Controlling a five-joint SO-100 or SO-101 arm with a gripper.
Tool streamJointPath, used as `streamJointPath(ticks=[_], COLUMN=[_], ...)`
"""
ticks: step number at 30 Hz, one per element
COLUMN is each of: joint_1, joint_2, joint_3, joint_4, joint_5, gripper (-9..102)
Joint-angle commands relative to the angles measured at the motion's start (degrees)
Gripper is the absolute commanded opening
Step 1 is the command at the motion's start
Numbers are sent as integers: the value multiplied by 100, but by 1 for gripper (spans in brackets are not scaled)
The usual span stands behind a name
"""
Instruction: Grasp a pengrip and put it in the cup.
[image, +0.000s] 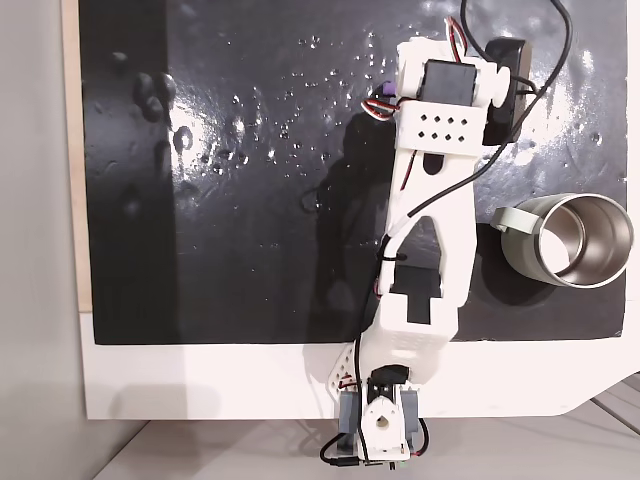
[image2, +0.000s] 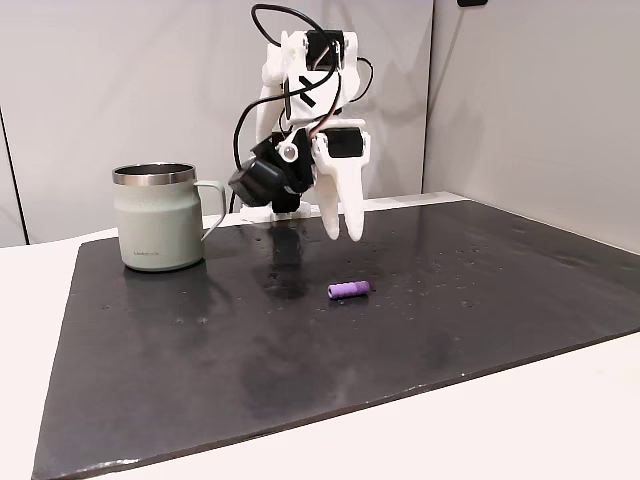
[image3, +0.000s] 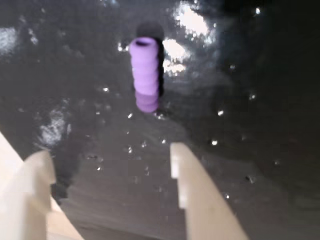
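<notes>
Mat (image2: 300, 360): black, glossy sheet speckled with small droplets, lying on a white table (image2: 560, 420); its top edge is cut off in the top-down fixed view.
Arm (image: 430, 210): white printed links with black servos. In the top-down fixed view it reaches from the base at the bottom edge up over the mat and covers the ground under its wrist.
Cup (image2: 155, 220): pale grey-green mug with a steel rim, upright on the mat, handle (image2: 212, 205) turned toward the arm. In the top-down fixed view the cup (image: 570, 240) shows a shiny steel interior with nothing visible in it (part of the floor lies in reflection).
Gripper (image2: 340, 236): fingers point down above the mat and hold nothing. In the wrist view the gripper (image3: 112, 165) is spread, with a clear gap between two pale fingers (image3: 192, 185); both fingers are cut off at the bottom edge.
Pengrip (image2: 349, 289): lilac ribbed tube lying on its side on the mat, in front of the fingertips and apart from them, well apart from the cup. In the wrist view the pengrip (image3: 145, 70) lies beyond the gap, its open end facing away; the lower end is a darker purple. In the top-down fixed view a purple sliver (image: 384, 92) shows at the wrist's left edge, the rest hidden.
</notes>
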Motion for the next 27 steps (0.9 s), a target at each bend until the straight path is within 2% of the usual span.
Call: streamJointPath(ticks=[1,13,19,24,27], joint_1=[-62,-26,0,44,53], joint_2=[-176,-1046,-1248,-1301,-1107], joint_3=[-404,-483,-527,-598,-976], joint_4=[-246,-554,-686,-642,-334], joint_5=[-114,-396,-545,-536,-387], gripper=[22,20,0,0,0])
